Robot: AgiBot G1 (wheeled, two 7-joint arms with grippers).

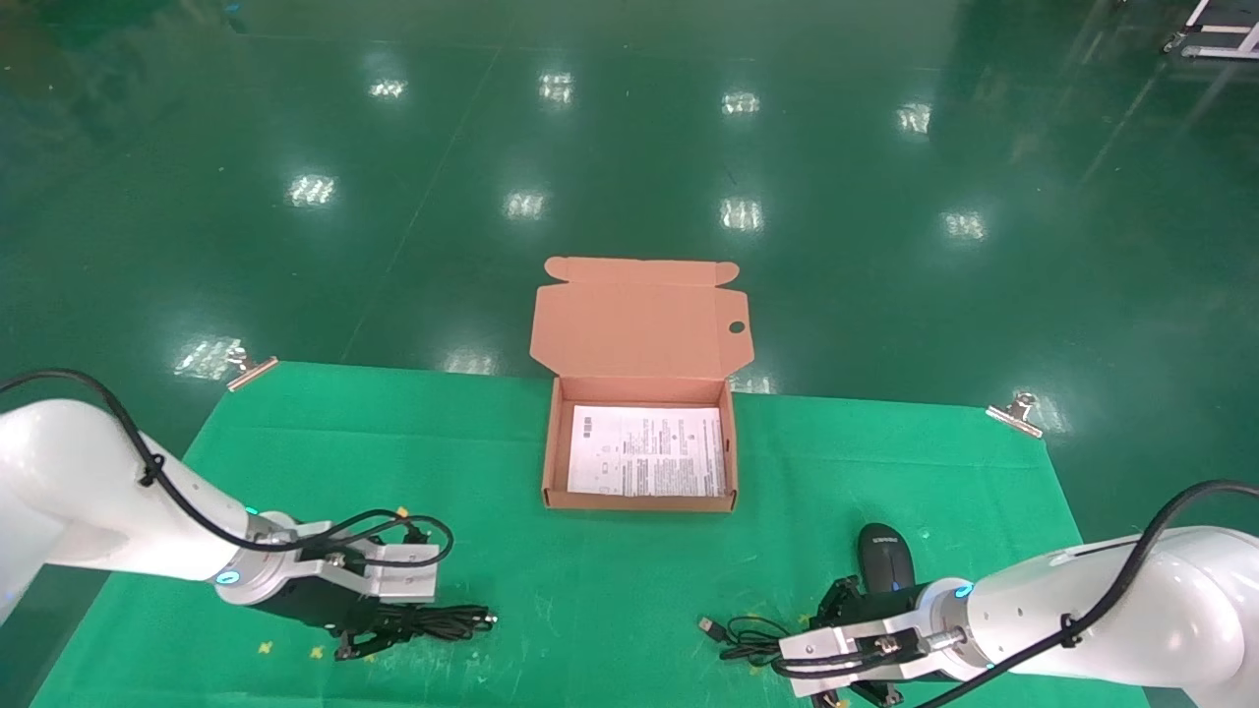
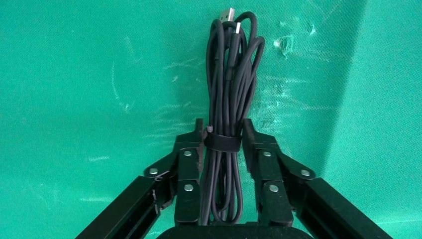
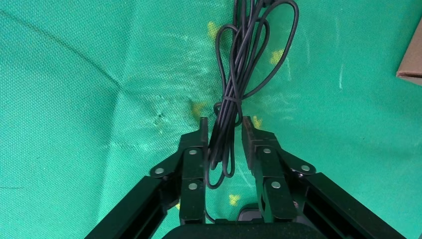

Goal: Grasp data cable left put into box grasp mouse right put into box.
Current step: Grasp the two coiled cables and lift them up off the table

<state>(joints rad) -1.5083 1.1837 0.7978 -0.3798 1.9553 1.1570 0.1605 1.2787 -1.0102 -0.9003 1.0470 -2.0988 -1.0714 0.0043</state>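
On the green cloth (image 1: 551, 590), the box (image 1: 639, 503) sits open in the middle with a white paper (image 1: 646, 450) inside. At about 8 o'clock from the box, the left gripper (image 2: 221, 137) is low, its fingers (image 2: 188, 164) a little apart on each side of the data cable (image 2: 230, 89), at the tie. At 5 o'clock, the right gripper (image 3: 224, 133) has narrow jaws around the mouse's loose cord (image 3: 239, 74). The mouse (image 1: 883, 556) lies just beside it.
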